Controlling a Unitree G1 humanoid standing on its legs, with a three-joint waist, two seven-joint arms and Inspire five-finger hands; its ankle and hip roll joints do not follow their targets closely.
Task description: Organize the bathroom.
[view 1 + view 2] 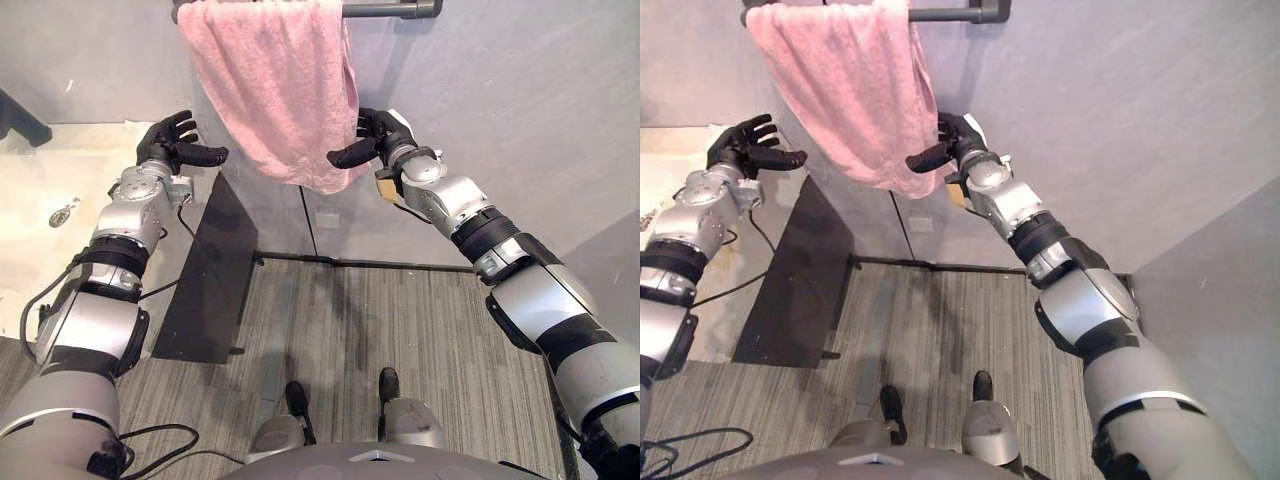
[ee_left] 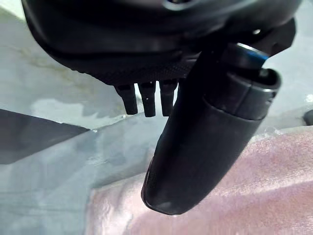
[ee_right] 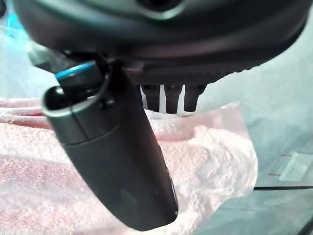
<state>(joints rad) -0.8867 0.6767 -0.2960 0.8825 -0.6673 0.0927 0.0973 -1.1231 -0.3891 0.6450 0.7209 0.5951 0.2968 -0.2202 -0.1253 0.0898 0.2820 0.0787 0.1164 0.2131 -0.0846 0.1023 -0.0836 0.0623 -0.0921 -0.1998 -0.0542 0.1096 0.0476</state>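
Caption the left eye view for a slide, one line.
Pink towel draped over a dark wall rail, the open left hand and right hand raised at either side.

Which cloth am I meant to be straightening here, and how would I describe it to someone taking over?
Start at the grey wall ahead and find the dark horizontal rail near its top. Draped over it hangs the pink terry towel, between the open left hand and the open right hand at its lower edge. It is the one soft, pink thing against grey and black.

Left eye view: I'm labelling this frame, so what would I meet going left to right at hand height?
Left hand → pink towel hanging from the rail → right hand.
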